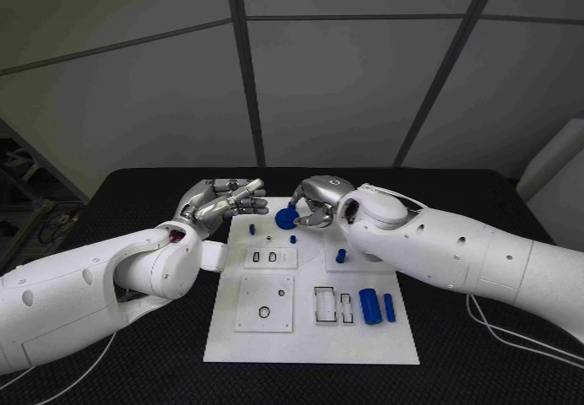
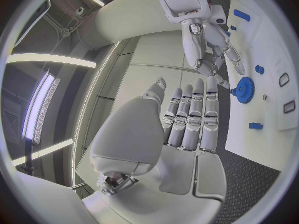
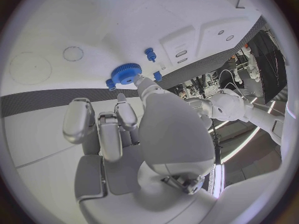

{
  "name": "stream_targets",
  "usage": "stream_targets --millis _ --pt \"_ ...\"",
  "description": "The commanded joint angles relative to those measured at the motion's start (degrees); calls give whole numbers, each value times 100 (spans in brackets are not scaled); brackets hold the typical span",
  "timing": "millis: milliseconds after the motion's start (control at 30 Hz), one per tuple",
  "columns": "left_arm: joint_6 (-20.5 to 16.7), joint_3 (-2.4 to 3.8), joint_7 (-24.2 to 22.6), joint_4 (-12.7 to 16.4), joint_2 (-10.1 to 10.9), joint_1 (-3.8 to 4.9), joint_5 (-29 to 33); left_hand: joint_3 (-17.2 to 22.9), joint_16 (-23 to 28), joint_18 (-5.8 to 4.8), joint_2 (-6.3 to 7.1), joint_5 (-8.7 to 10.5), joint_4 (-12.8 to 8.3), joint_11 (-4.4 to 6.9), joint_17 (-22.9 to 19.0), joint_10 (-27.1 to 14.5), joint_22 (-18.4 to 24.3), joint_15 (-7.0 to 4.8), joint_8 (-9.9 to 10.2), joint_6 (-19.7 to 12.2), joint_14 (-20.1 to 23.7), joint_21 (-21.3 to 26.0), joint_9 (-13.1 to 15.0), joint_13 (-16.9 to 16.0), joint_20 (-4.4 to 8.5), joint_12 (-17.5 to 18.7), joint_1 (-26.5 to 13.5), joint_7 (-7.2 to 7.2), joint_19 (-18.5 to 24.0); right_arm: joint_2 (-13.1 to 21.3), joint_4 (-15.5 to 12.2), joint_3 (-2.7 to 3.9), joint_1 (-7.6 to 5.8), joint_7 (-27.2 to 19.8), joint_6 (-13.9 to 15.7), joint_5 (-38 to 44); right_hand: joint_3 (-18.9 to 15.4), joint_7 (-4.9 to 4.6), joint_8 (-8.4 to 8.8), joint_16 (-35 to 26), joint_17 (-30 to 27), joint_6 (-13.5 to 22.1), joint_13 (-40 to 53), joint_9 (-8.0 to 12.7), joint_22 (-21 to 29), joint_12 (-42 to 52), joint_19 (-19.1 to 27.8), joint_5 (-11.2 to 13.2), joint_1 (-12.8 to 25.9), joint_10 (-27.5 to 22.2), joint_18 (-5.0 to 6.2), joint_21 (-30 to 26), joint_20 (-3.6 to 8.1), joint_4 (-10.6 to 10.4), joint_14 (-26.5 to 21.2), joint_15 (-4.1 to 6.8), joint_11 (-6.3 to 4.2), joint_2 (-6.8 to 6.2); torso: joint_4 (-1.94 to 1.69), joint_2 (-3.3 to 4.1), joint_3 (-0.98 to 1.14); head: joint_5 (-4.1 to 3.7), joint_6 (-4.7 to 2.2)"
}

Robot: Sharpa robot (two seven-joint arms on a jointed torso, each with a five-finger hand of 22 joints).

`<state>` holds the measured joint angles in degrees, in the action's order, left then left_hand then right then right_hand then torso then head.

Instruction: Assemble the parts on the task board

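The right hand (image 1: 319,201) holds nothing, with one blue gear (image 1: 286,218) resting by its fingertips, on the far end of the task board (image 1: 310,337). The left hand (image 1: 223,202) is just beside it, holding nothing, fingers straight and close together. Nearer the robot than both hands lie two blue cylinders (image 1: 370,305) side by side. Three small blue pegs (image 1: 342,255) stand close to the right hand.

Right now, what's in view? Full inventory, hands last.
task board: one, white, middle of the black table.
gear: one, blue, toothed, at the board's far end, resting by the right hand's fingertips.
small pegs: a few, blue, standing on the board's far half.
long parts: two, blue, lying side by side on the board's near right.
table: one, black.
left hand: silver, beside the board's far left corner, holding nothing.
right hand: silver, beside the gear, holding nothing.
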<state>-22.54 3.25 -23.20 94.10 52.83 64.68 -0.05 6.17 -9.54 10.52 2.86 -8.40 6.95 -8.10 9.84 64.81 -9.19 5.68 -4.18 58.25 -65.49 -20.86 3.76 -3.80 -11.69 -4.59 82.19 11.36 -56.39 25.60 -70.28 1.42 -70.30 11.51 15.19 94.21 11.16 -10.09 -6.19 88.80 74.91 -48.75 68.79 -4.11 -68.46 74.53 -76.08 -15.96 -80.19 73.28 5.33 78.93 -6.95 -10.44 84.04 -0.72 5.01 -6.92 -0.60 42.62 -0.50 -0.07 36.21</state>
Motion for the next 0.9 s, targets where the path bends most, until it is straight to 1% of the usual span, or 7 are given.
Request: stream_targets --millis 33,100,200,433,667,800,900 --pt "77 5 11 -2 18 10 -48 13 18 -17 -27 21 -7 -32 5 3 5 4 39 -9 26 -14 -6 -1 5 32 -15 37 -28 325 -301 8 -12 -411 856 -639 4 -4 -2 4 1184 -51 -9 -10 17 12 5 -41 14 31 -84 16 -24 -13 522 -25 17 -11 21 -5 1 -5 -3" --pt "79 5 11 -12 27 10 -48 13 18 -17 -27 21 -7 -32 5 3 5 4 39 -9 26 -14 -6 -1 5 32 -15 37 -28 607 -506 12 -14 -507 925 -947 14 -3 -4 -6 1157 -70 -9 -13 42 12 23 -58 0 30 -78 2 -25 -3 516 -26 16 -2 34 -9 9 -13 -7" --pt "79 5 12 -32 37 10 -48 13 23 -17 -26 21 -9 -33 6 1 6 5 40 -11 28 -13 -6 0 4 35 -16 38 -27 1051 -699 35 -21 -596 765 -1449 14 4 -15 -15 1133 -116 -28 -20 67 -4 40 -72 -13 13 -73 -11 -25 16 510 -24 12 -16 55 -21 16 -17 -12" --pt "86 4 9 -62 31 10 -48 13 25 -18 -25 21 -10 -34 7 1 7 5 41 -12 29 -12 -6 0 4 36 -17 38 -26 1839 -710 59 -30 -938 280 -2148 -7 29 4 -35 1086 -153 -70 -19 151 -44 103 -98 -103 -33 -55 -61 -16 101 497 -8 -8 -89 78 -23 28 -107 -39" --pt "99 4 6 -101 -3 9 -48 13 25 -18 -25 21 -10 -34 7 1 7 5 41 -12 29 -12 -6 0 4 36 -17 38 -26 2078 -581 60 -28 -1188 139 -2344 -35 30 32 -27 1109 -131 -76 -11 145 -51 102 -150 -118 -41 -56 -61 -11 119 502 -4 -11 -116 62 -7 42 -164 -51" --pt "101 4 8 -124 -19 9 -48 13 25 -18 -25 21 -10 -34 7 1 7 5 41 -12 29 -12 -6 0 4 36 -17 38 -26 2099 -451 59 -25 -1246 65 -2376 -46 29 46 -25 1116 -117 -78 -7 145 -53 102 -163 -124 -43 -56 -62 -10 126 503 -4 -9 -125 53 -14 21 -185 -38" --pt "104 4 9 -141 -29 9 -68 13 25 -18 -25 21 -10 -34 7 1 7 5 41 -12 29 -12 -6 0 4 36 -17 38 -26 2111 -365 59 -22 -1295 0 -2388 -50 28 51 -25 1116 -112 -79 -5 148 -55 104 -168 -125 -45 -56 -64 -10 127 503 -4 -9 -128 46 -15 20 -188 -25"
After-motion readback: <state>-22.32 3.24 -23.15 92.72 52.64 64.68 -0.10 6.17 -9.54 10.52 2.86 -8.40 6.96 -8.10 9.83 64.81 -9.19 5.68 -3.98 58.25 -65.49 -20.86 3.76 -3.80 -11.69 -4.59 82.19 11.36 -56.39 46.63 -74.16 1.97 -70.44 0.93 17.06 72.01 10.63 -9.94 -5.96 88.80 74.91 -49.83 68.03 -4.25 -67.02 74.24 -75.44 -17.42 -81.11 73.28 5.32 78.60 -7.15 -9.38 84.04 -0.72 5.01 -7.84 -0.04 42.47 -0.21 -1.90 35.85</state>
